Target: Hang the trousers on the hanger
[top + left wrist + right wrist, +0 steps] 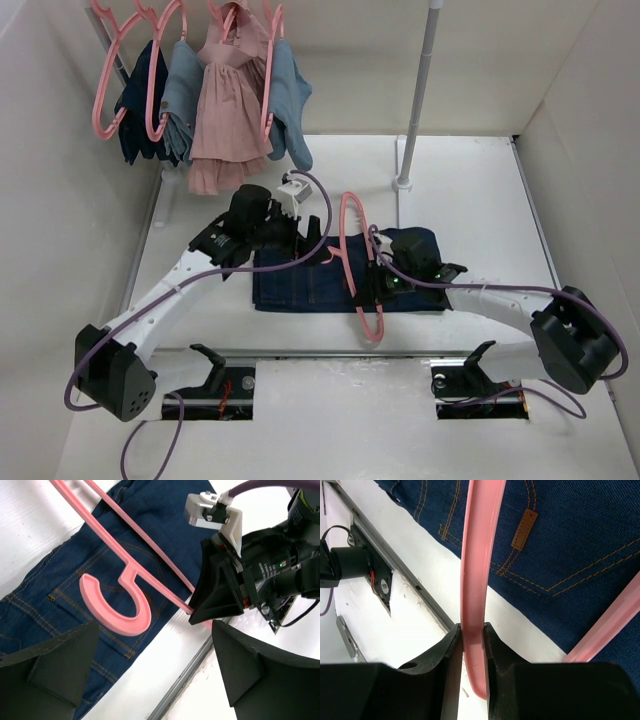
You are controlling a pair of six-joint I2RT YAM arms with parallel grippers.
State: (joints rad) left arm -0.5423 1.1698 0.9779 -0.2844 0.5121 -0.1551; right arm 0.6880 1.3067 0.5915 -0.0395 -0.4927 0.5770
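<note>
White table point(470, 200) w/ walls on three sides. The trousers point(290, 285) lie flat in the middle of it, folded into a dark navy block w/ orange stitching, just ahead of the metal strip point(330, 353) at the near edge.

At the back-left corner hang a pink dress point(225, 120), lighter denim pieces point(185, 100) and spare pink hangers point(105, 90). A grey pole point(420, 90) stands upright at back centre.

L arm reaches in from the near-left, R arm from the near-right, and both meet over the jeans.

The hanger point(120, 625) sits across the trousers approx. front to back, its hook sticking out to the left over a back pocket. Whether it touches the denim can't be told.

Right gripper point(472, 630) is clenched on the hanger's pink bar, both fingers pressed flat against it, near the end where the two bars converge.

Left gripper point(155, 625) is spread wide w/ nothing in it, poised above the hook and the jeans, close beside the R claw.

Small tan patch point(525, 528) shows on the denim just beside the gripped bar.
</note>
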